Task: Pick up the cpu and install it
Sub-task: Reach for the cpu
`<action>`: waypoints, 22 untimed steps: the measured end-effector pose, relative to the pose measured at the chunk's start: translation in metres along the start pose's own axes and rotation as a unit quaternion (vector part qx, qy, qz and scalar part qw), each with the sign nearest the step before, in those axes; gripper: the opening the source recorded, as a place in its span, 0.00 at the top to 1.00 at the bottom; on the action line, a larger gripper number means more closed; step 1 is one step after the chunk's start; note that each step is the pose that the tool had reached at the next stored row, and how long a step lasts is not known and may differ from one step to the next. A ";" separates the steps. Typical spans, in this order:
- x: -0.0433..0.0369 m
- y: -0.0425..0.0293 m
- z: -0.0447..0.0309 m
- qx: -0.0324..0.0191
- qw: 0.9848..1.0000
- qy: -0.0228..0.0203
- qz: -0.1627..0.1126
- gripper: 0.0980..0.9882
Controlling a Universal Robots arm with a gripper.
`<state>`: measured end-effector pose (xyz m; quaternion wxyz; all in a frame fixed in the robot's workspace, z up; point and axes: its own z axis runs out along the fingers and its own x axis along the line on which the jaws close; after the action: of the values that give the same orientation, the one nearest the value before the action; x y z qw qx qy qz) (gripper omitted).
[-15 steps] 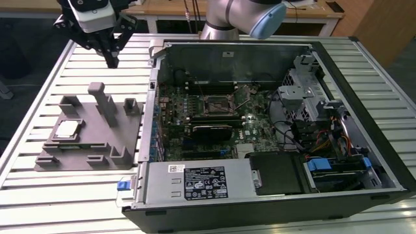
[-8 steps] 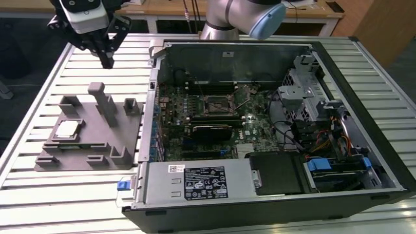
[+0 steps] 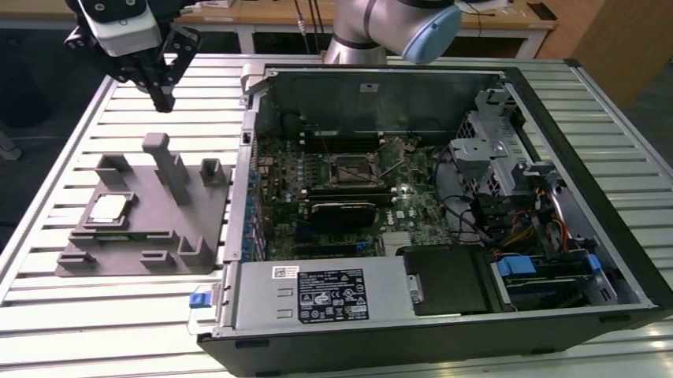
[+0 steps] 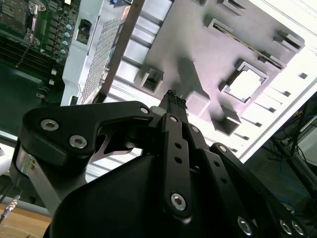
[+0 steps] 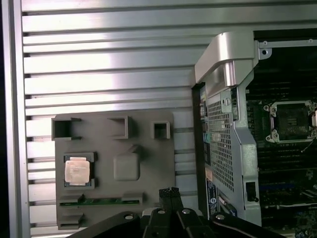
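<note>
Gripper [image 3: 160, 94] had its fingers pressed together with nothing in them, and hung in the air near the grey fixture [image 3: 147, 240], clear of it. I judged this as the approach step, pick not yet begun. A grasp would need the fingers parted first, then set across the chip's opposite edges. The cpu [image 5: 77, 171] lay flat in its fixture pocket, metal top up and edges parallel to the fixture's sides. It looked near square, so I saw no clear long axis. The socket [image 3: 347, 167] in the open case sat bare, well apart.

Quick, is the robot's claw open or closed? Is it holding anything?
Gripper: closed, holding nothing. The cpu sits in the grey fixture, apart from the gripper.
</note>
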<state>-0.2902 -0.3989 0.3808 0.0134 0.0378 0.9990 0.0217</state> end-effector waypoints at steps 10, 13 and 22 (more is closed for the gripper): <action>0.0157 -0.0015 0.0066 0.000 1.000 0.000 0.000 0.99; 0.0204 -0.0019 0.0084 0.000 1.000 0.000 0.000 0.99; 0.0350 -0.0033 0.0134 0.000 1.000 0.000 0.000 0.99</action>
<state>-0.3249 -0.3989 0.3664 0.0134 0.0379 0.9990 0.0217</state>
